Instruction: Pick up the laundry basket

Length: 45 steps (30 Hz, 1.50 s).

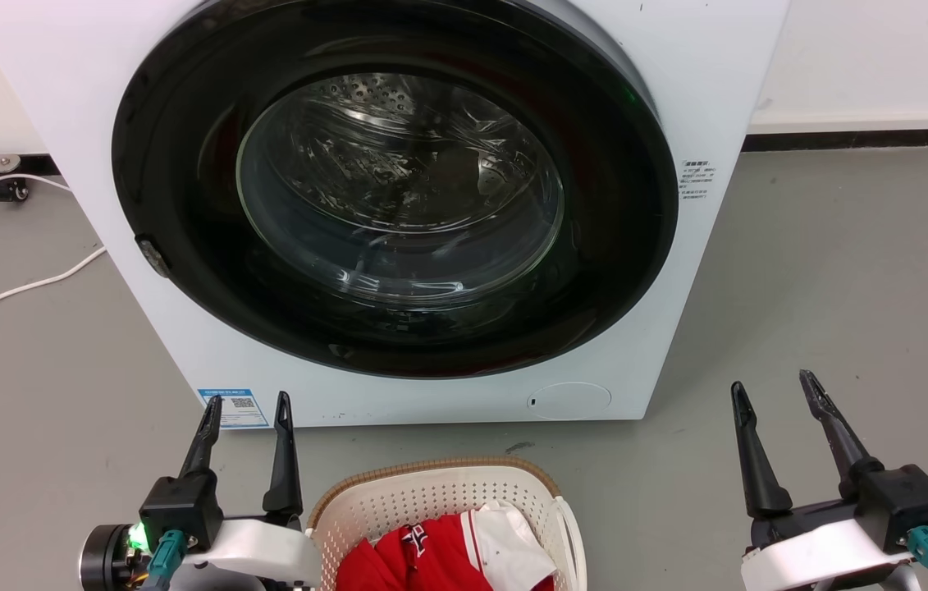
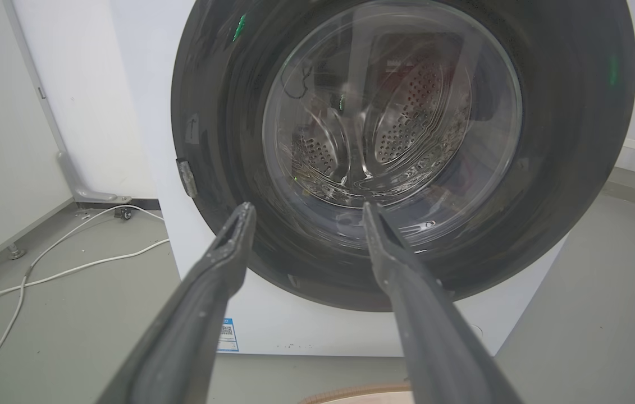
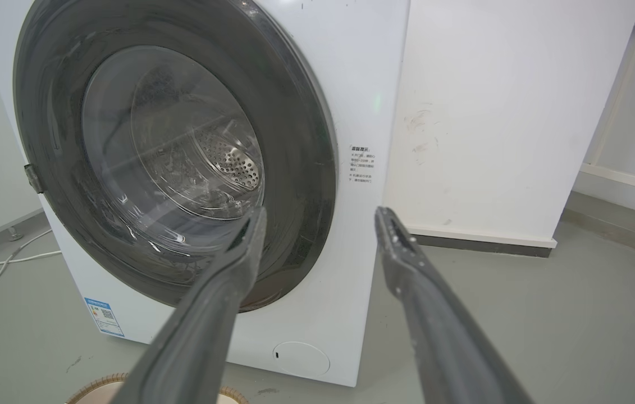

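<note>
**A:** Where is the laundry basket point(image 1: 414, 505)?

**B:** Bottom centre of the head view, on the grey floor point(image 1: 841, 287), just in front of the washing machine point(image 1: 718, 90) (its round door is shut). The frame edge cuts off the basket's lower part.

**A:** Anything in it?

**B:** Red and white clothes point(image 1: 439, 554), heaped inside.

**A:** And the claws?

**B:** The left claw point(image 1: 249, 398) is at the lower left, its two fingers spread with nothing between them. The right claw point(image 1: 771, 380) is at the lower right, also spread and empty, and well apart from the basket.

**A:** Is the left one touching the basket?

**B:** I cannot tell. Its pale wrist meets the basket's left rim in the picture, but the fingers point up past it toward the machine.

**A:** What do the wrist views show?

**B:** Each looks between spread fingers at the machine's door, with a sliver of brown rim along the bottom edge. A white cable point(image 1: 20, 287) trails across the floor at the left.
</note>
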### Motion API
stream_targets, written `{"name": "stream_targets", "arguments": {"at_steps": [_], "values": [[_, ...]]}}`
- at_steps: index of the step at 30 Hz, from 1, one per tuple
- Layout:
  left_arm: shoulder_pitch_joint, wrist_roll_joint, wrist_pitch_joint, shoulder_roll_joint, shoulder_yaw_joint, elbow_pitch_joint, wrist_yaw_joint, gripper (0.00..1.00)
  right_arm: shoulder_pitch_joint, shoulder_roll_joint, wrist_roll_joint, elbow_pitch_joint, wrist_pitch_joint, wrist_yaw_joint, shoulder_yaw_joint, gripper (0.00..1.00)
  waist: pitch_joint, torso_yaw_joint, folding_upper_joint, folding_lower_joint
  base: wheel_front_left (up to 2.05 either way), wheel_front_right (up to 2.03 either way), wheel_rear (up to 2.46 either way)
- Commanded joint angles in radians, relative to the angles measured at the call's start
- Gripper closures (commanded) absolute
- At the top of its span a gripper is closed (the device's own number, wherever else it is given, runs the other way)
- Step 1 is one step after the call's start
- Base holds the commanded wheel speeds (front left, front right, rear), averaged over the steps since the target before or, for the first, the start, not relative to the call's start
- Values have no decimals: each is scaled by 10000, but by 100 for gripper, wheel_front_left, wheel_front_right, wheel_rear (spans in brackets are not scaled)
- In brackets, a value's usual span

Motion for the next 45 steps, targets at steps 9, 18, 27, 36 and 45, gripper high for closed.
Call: {"name": "stream_targets", "arguments": {"at_steps": [9,18,27,36,45], "values": [[58,23,-26,27,74,146,91,0,32,-30,-5,13,-28,-5,29,0,83,32,0,0,0,0,0],[-124,208,-26,27,537,847,-66,0,-148,-27,91,473,-26,-5,508,0,266,106,0,0,0,0,0],[-536,331,-26,134,973,1722,-549,0,-848,-25,57,1223,-26,-7,1173,0,1032,219,0,0,0,0,0],[-1245,252,-26,163,1298,2832,-880,0,-1936,-27,-407,2903,-25,-7,1494,0,2278,324,0,0,0,0,0],[-2202,297,-26,219,1407,3876,-1092,0,-3151,-25,-785,4051,-25,-7,1538,0,3725,350,0,0,0,0,0]]}}
